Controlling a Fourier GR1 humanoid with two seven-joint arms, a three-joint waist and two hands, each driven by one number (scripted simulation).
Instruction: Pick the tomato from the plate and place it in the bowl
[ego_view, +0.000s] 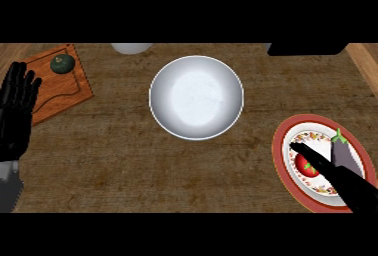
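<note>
Tomato (307, 167) was what we looked for first, and we found it on the red-rimmed plate (283, 131) at the lower right of the counter (118, 150), red with a green top, partly covered by our right hand (341, 179). That hand came in from the lower right corner with its fingers stretched out straight across the plate; one finger lay over the tomato, and nothing was curled round it, so we held nothing. An eggplant (342, 151) lay on the same plate just beside the tomato, on its right, touching or nearly touching our fingers, and it crowded that side of the tomato.

We saw the white bowl (196, 97) near the middle of the counter, well apart from the plate, up and to the left of it, with bare counter between them. Our left hand (18, 107) rested open at the left edge, fingers up, holding nothing. Just beside it lay a wooden cutting board (63, 92) with a dark green squash (63, 63) on it. A pale round thing (131, 47) and a black object (306, 48) sat at the far edge.
</note>
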